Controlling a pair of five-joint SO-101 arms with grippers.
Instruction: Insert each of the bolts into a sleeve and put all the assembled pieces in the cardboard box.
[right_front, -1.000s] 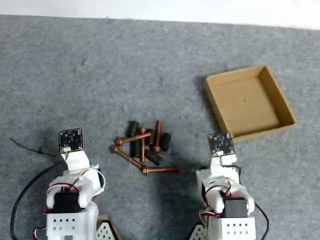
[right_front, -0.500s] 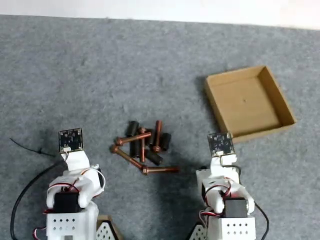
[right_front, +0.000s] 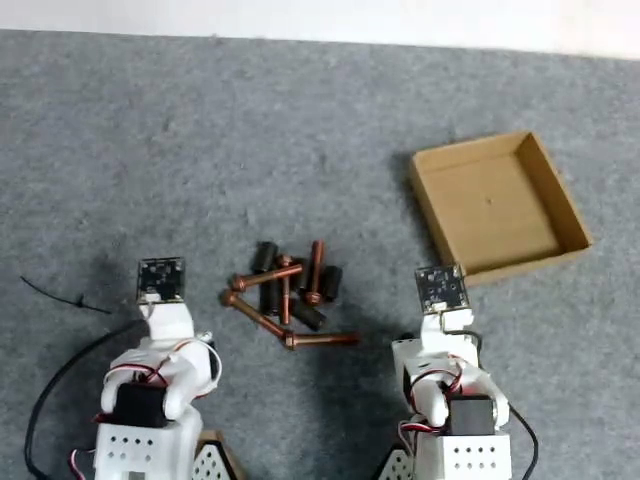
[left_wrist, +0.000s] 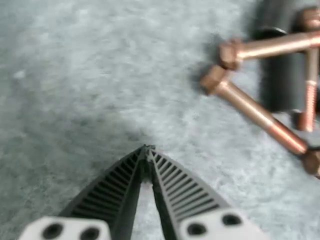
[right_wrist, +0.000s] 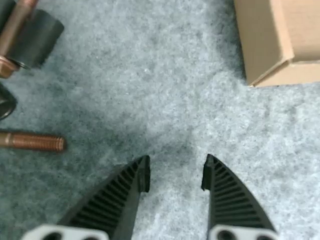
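Note:
Several copper bolts (right_front: 285, 290) and black sleeves (right_front: 266, 258) lie in a loose pile at the middle of the grey mat. One bolt (right_front: 322, 340) lies apart at the pile's near edge. The open cardboard box (right_front: 497, 205) sits at the right, with nothing inside. My left gripper (left_wrist: 146, 150) is shut, empty, just above the mat to the left of the pile, near two bolt heads (left_wrist: 220, 67). My right gripper (right_wrist: 175, 172) is open over bare mat between a bolt's threaded tip (right_wrist: 35, 142) and the box corner (right_wrist: 267, 55). A sleeve (right_wrist: 37, 37) lies nearby.
A thin black cable tie (right_front: 60, 296) lies on the mat left of the left arm (right_front: 160, 330). The right arm (right_front: 445, 340) stands below the box. The mat's far edge meets a white wall (right_front: 320, 18).
The left arm has shifted a little to the right, toward the pile. The right arm, the bolts, the sleeves and the box have not moved.

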